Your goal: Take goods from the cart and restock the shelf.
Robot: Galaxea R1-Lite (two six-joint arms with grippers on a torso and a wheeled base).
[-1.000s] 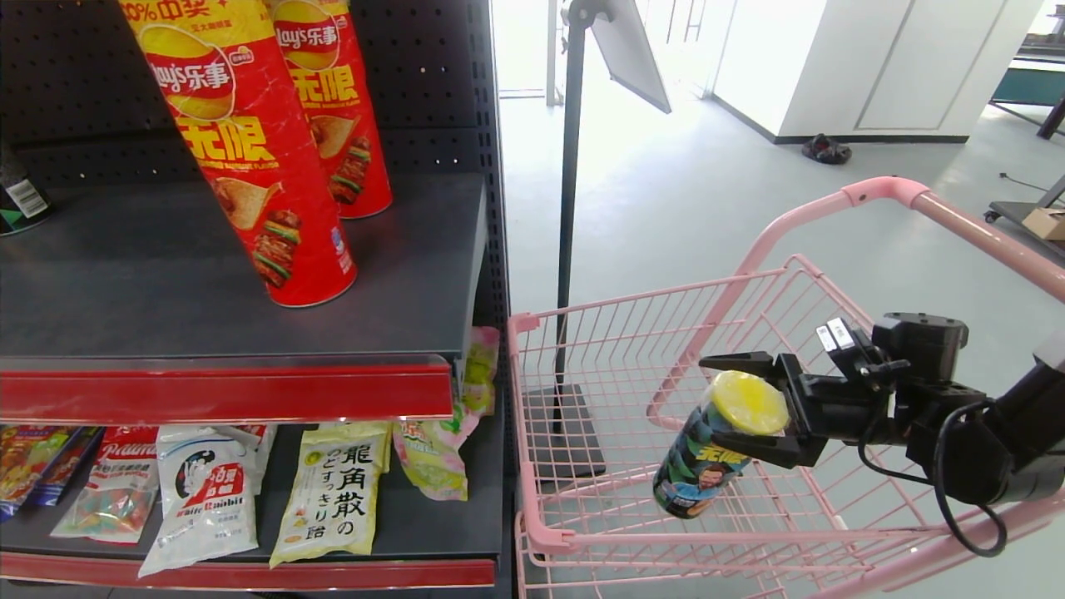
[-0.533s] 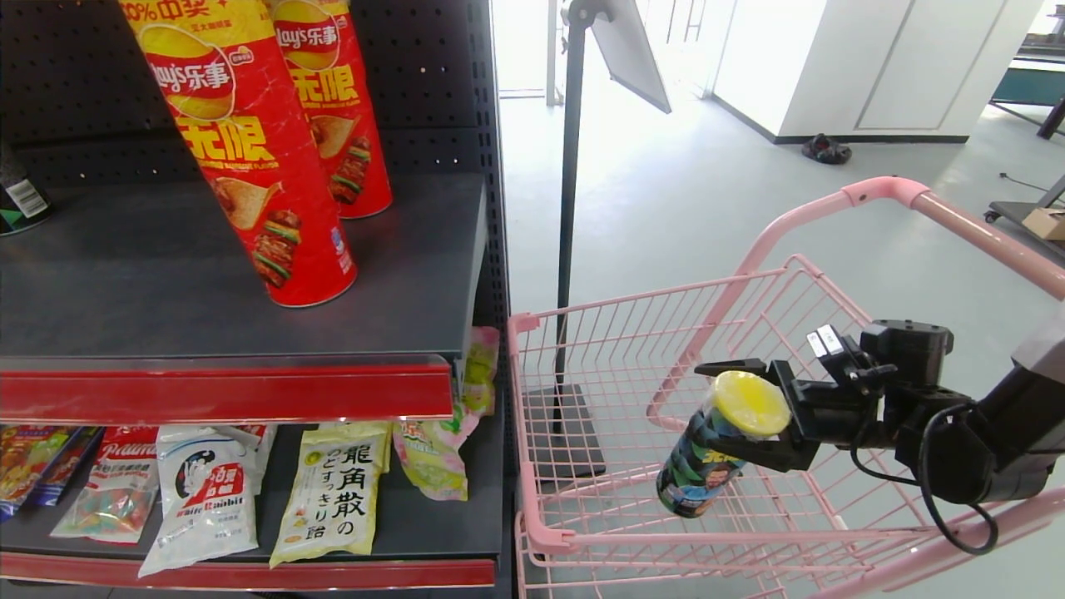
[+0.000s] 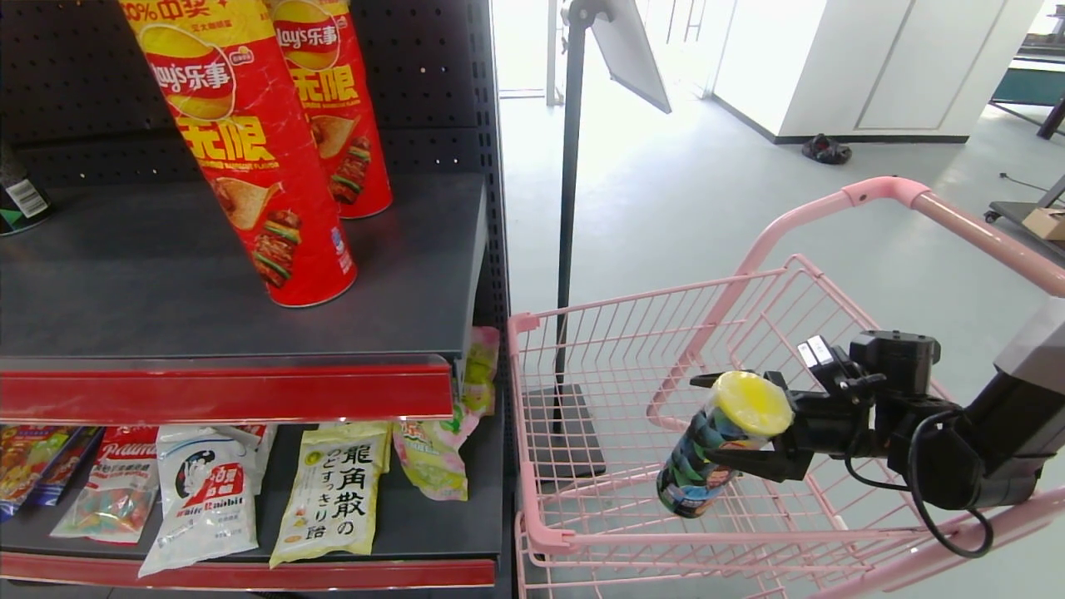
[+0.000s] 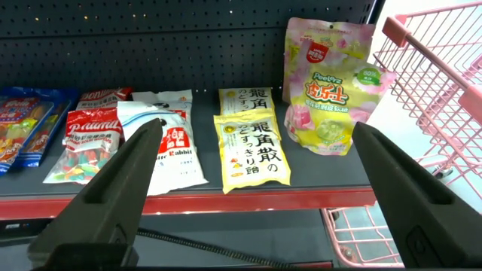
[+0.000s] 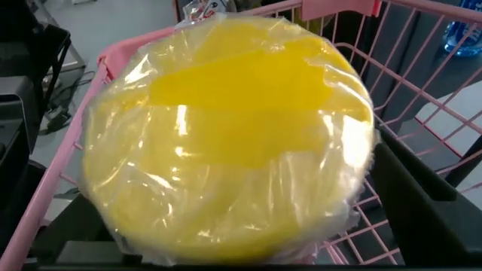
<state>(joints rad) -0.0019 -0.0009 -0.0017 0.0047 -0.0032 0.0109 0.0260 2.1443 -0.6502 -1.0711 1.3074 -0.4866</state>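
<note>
On the lower shelf (image 3: 416,524), nearest on the left, flat bags lie in a row: a red-and-white bag (image 3: 116,491), a white bag (image 3: 204,499), a yellow bag (image 3: 333,491) and, at the right end, a green bag (image 3: 433,457). The head view cuts the green bag off under the board above. The left wrist view takes the same row from the front and shows that bag (image 4: 331,98) whole, leaning upright against the pegboard. It also shows the left gripper (image 4: 256,139) spread wide in front of the row, with nothing between its fingers (image 4: 120,188).

To the right stands the pink cart (image 3: 532,416). The right gripper (image 3: 724,420) is open around the can (image 3: 699,466) just under its yellow lid (image 3: 753,403). The can is tilted, its base down and to the left, within the basket. The head view shows the can's dark printed side. The right wrist view looks straight onto the lid (image 5: 226,135) and shows wrinkled clear film over it.

Farther back on the left, the upper shelf (image 3: 166,316) carries two tall red tubes (image 3: 250,166), one behind the other, with bare board to their right. A black pole (image 3: 570,208) stands beyond the cart.
</note>
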